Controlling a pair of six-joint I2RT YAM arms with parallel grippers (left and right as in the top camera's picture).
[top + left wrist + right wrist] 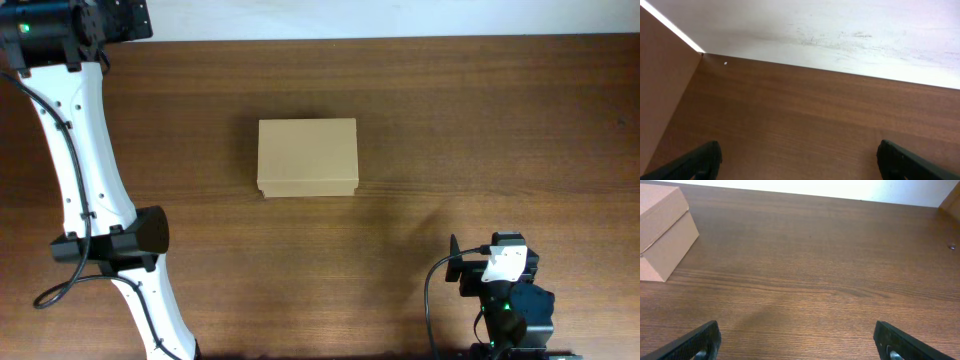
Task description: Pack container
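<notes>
Where the white left arm point(90, 180) runs along the left side of the worktop point(450, 120), the left jaws stand wide apart with nothing between them, facing bare wood and a pale wall point(840, 30). Near the middle sits the container point(307, 155), lid down, flat on the worktop and well apart from both arms. At the lower right, the right arm point(505, 290) has the right jaws spread wide and empty, with the container off to their left.

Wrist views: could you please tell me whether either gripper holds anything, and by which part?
Nothing is held: left gripper and right gripper both stand open and empty.
</notes>
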